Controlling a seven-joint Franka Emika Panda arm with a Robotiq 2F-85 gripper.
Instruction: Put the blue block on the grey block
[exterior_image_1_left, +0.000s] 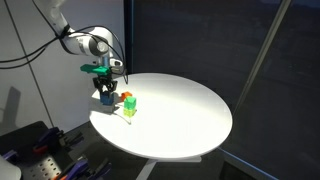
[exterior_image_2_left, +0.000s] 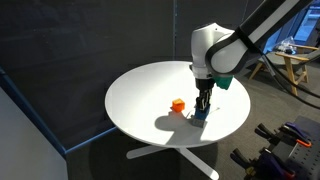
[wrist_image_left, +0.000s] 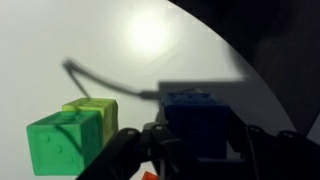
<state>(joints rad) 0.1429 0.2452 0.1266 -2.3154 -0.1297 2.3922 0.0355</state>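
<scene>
The blue block (wrist_image_left: 196, 120) is a dark-blue cube between the two fingers of my gripper (wrist_image_left: 190, 150) in the wrist view. The gripper is shut on it. In both exterior views the gripper (exterior_image_1_left: 105, 88) (exterior_image_2_left: 203, 104) points straight down at the round white table (exterior_image_1_left: 185, 115), with the blue block (exterior_image_1_left: 106, 98) (exterior_image_2_left: 200, 116) low at its tips. The block does not touch the table. The grey block shows just under the blue block in both exterior views.
A green cube (wrist_image_left: 62, 143) (exterior_image_1_left: 129, 106) and a yellow-green block (wrist_image_left: 97, 110) stand close beside the blue block. An orange cube (exterior_image_1_left: 127, 97) (exterior_image_2_left: 178, 104) is next to them. The table's edge (exterior_image_2_left: 215, 138) is near the gripper. Dark curtains surround the table.
</scene>
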